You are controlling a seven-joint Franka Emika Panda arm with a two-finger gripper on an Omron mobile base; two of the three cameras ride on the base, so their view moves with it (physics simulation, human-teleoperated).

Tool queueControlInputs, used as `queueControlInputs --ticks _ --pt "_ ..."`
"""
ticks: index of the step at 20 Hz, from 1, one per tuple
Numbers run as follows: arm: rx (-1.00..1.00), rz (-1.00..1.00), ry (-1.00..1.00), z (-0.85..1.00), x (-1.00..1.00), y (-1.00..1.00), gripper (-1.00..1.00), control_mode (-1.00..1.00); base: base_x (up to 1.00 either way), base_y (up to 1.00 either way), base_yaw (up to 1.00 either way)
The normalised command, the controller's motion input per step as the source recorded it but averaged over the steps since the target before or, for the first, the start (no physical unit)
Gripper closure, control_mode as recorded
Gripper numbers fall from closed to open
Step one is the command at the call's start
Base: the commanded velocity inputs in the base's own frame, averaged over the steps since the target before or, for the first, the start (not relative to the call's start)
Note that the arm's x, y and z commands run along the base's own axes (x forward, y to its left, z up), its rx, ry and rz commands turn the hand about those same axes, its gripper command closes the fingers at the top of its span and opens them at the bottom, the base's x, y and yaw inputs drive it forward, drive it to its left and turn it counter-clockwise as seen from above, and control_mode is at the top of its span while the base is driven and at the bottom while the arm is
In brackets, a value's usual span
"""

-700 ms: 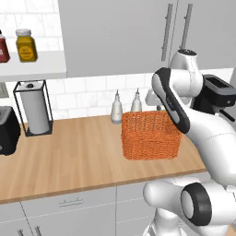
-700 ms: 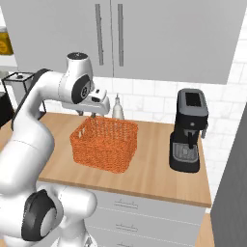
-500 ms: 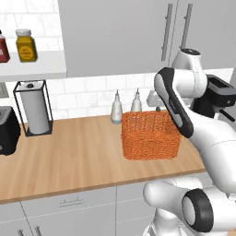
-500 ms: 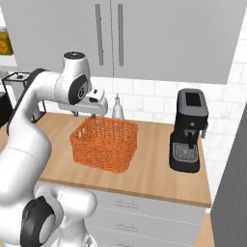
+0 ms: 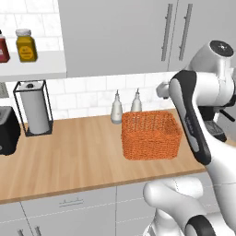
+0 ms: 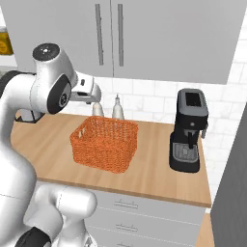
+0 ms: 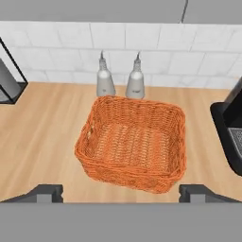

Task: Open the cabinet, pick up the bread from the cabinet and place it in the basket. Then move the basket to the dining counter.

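**Spotter:** Hand view first: you have the basket [image 7: 132,142] right below the gripper [image 7: 122,193], sitting on the wood worktop [image 7: 42,137] with nothing inside it. Your two fingertips [image 7: 45,191] stand far apart at the bottom corners, so the claw is wide open and holds nothing.

**Operator's mate:** And what sits around the basket?

**Spotter:** You see two grey bottles [image 7: 106,80] just behind it against the white tiles, near its back rim but apart from it. The black coffee machine [image 6: 189,130] stands well to its right on the same worktop. In the left base view you find a paper towel holder [image 5: 32,107] far to the left of the basket, and two jars [image 5: 25,45] up on a shelf.

**Operator's mate:** Where is the cabinet?

**Spotter:** Look up in the right base view: the cabinet [image 6: 173,34] hangs above the worktop, door shut, its long silver bar handle [image 6: 120,34] upright beside the like handle of the narrower door [image 6: 58,29]. Your arm reaches over the worktop with the hand above and just in front of the basket, well below those handles. You cannot see any bread with the doors closed.
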Motion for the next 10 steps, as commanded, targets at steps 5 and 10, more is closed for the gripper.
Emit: queueControlInputs --ticks 5,10 --pt "0.00 -0.03 -0.12 0.94 0.03 -0.15 -1.00 -1.00 0.00 0.00 0.00" --pt "0.00 0.00 -0.06 0.67 0.18 -0.22 -1.00 -1.00 0.00 0.00 0.00"
